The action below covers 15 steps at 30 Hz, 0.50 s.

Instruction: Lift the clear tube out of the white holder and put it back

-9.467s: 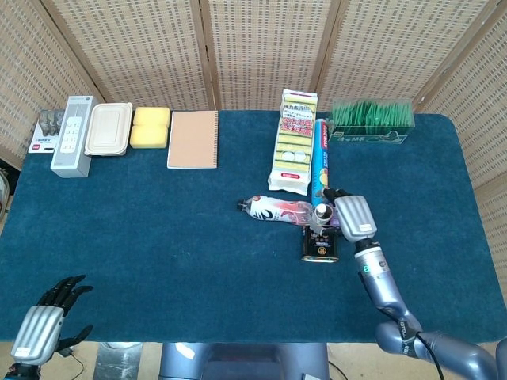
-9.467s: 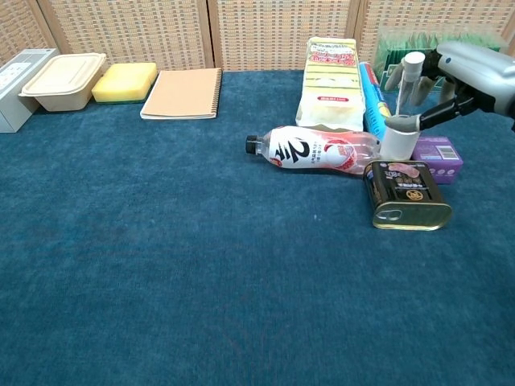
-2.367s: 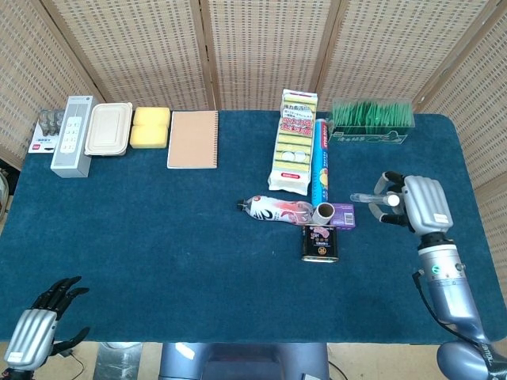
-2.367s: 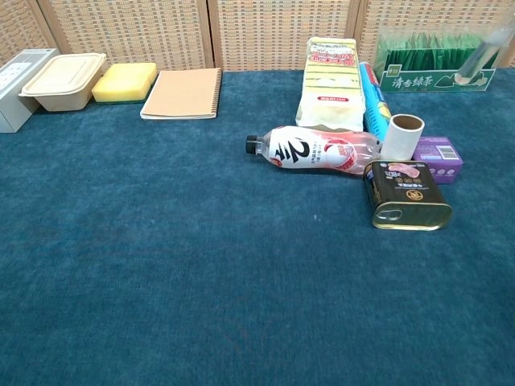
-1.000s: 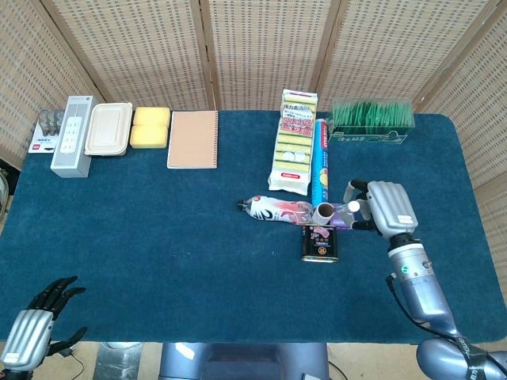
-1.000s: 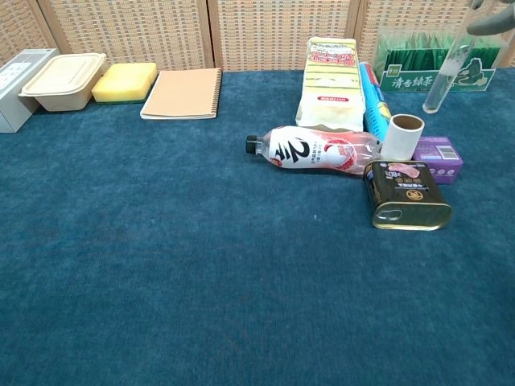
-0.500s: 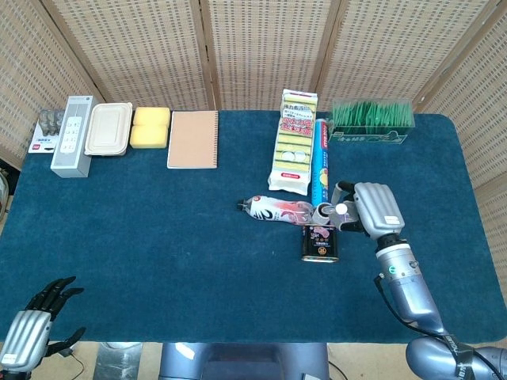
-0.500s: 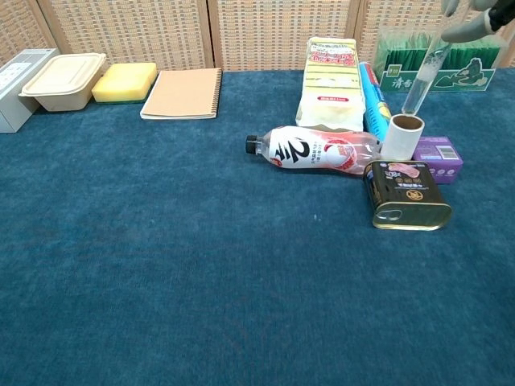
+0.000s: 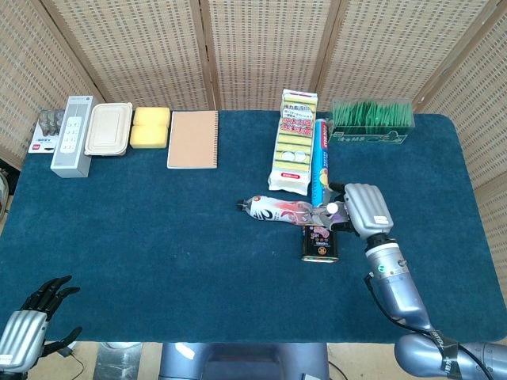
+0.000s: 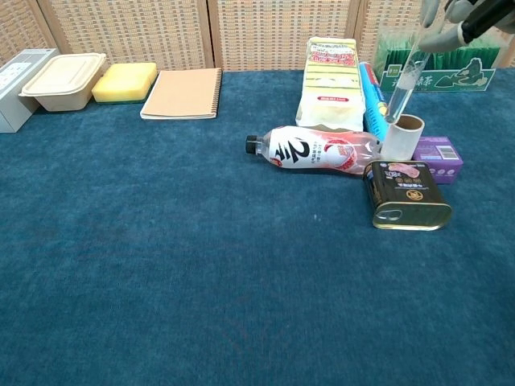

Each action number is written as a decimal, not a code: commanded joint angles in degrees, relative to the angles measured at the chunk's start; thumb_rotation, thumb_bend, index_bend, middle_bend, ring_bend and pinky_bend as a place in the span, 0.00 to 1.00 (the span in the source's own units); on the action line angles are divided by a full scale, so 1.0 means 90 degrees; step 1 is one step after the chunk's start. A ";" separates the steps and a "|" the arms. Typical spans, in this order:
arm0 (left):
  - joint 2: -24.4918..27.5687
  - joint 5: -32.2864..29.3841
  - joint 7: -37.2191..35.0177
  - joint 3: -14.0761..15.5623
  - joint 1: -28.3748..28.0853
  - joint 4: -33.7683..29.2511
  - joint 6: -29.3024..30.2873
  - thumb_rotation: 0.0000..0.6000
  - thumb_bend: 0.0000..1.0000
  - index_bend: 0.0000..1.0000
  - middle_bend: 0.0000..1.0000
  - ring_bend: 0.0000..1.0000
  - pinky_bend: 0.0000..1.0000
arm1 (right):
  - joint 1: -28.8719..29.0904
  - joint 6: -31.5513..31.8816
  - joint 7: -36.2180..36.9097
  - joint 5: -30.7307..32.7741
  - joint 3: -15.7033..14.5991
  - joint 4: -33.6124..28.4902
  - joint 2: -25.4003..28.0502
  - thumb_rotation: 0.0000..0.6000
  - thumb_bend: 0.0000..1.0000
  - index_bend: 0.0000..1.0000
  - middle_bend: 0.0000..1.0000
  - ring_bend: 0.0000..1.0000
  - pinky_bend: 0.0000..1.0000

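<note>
Pinching clear tube (image 10: 405, 80) in right robot hand (image 10: 460, 18).

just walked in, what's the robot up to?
The right robot hand holds the clear tube, tilted, with its lower end at the rim of the white holder, not yet seated inside. The holder stands beside a tin can and a lying bottle. The left robot hand idles at the table's near edge.

You see a table (image 10: 161, 265) covered in soft, fuzzy blue cloth. Next to the white holder (image 10: 401, 137), which looks like matt card, lies a shiny metal tin (image 10: 406, 195). The clear tube (image 10: 402, 83) above the holder looks smooth and glassy. The bottle (image 10: 314, 149) beside the holder is glossy plastic.
</note>
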 commanded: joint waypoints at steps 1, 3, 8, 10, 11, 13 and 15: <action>0.0000 -0.0006 -0.0006 -0.0006 0.0000 0.0002 -0.0001 1.00 0.18 0.23 0.15 0.12 0.23 | 0.0031 0.0036 -0.0036 0.0012 0.0032 0.0027 -0.0015 1.00 0.38 0.79 0.88 0.88 0.79; -0.0001 -0.0007 -0.0008 -0.0009 -0.0001 0.0001 -0.0004 1.00 0.18 0.24 0.15 0.12 0.23 | 0.0038 0.0050 -0.0038 0.0023 0.0053 0.0020 0.0000 1.00 0.38 0.79 0.88 0.88 0.79; -0.0005 -0.0016 0.0011 -0.0007 -0.0010 0.0018 -0.0039 1.00 0.18 0.24 0.15 0.12 0.23 | 0.0073 0.0026 -0.0061 0.0126 0.0065 0.0145 -0.0004 1.00 0.38 0.79 0.88 0.88 0.79; -0.0002 -0.0023 0.0011 -0.0006 -0.0003 0.0028 -0.0035 1.00 0.18 0.24 0.15 0.12 0.23 | 0.0077 0.0007 -0.0047 0.0169 0.0061 0.0195 -0.0015 1.00 0.38 0.79 0.88 0.88 0.79; 0.0000 -0.0030 0.0006 -0.0008 0.0001 0.0032 -0.0034 1.00 0.18 0.24 0.15 0.12 0.23 | 0.0075 -0.0002 -0.0037 0.0182 0.0061 0.0205 -0.0012 1.00 0.38 0.79 0.88 0.88 0.79; 0.0005 -0.0064 -0.0006 -0.0020 0.0012 0.0045 -0.0027 1.00 0.18 0.24 0.15 0.12 0.23 | 0.0067 -0.0034 -0.0017 0.0205 0.0048 0.0242 0.0011 1.00 0.38 0.79 0.88 0.88 0.79; 0.0007 -0.0082 -0.0010 -0.0031 0.0016 0.0049 -0.0025 1.00 0.18 0.23 0.15 0.12 0.23 | 0.0071 -0.0051 -0.0010 0.0213 0.0043 0.0319 0.0015 1.00 0.38 0.79 0.88 0.88 0.79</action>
